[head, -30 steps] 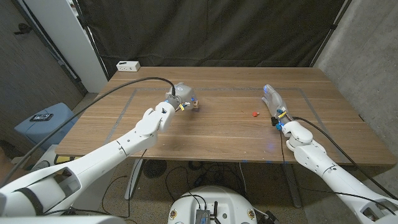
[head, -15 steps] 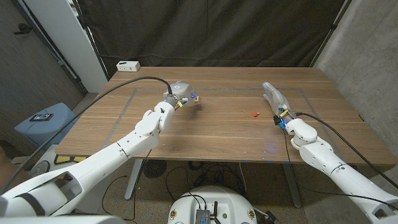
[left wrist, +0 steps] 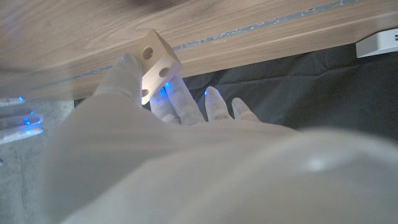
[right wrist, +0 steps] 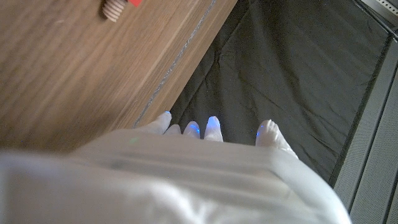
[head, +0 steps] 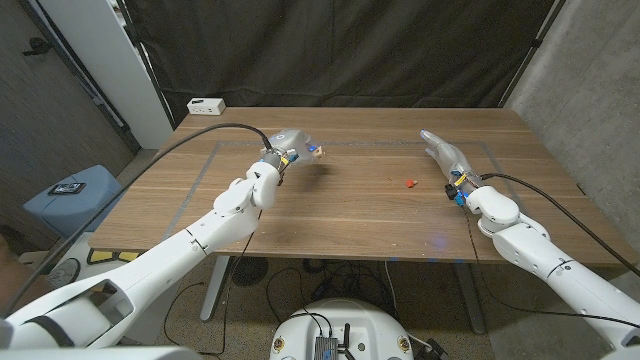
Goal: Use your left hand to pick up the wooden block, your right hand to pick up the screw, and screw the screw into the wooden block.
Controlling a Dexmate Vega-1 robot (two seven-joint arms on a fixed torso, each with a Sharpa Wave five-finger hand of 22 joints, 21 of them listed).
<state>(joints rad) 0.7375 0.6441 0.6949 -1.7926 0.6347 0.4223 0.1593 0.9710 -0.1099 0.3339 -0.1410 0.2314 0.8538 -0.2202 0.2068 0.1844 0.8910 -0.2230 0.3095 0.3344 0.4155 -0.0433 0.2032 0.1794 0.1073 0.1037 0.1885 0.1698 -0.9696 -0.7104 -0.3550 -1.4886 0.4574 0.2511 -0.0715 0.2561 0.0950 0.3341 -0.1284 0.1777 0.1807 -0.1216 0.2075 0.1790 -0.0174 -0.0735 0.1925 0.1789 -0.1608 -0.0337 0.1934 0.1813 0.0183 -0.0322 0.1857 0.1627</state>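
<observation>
Wooden block (left wrist: 153, 64) sits pinched in the fingertips of the left hand (head: 287, 144), raised off the table (head: 330, 215) with its drilled holes facing outward, probably so a hole is presented toward the other arm for threading. Farther right, the screw (head: 408, 183), red-headed, lies loose on the wood near the table's middle, not yet picked up. The right hand (head: 448, 157) hovers just beside it, to its right, empty with fingers extended and apart, likely poised for the reach inward to take it.
</observation>
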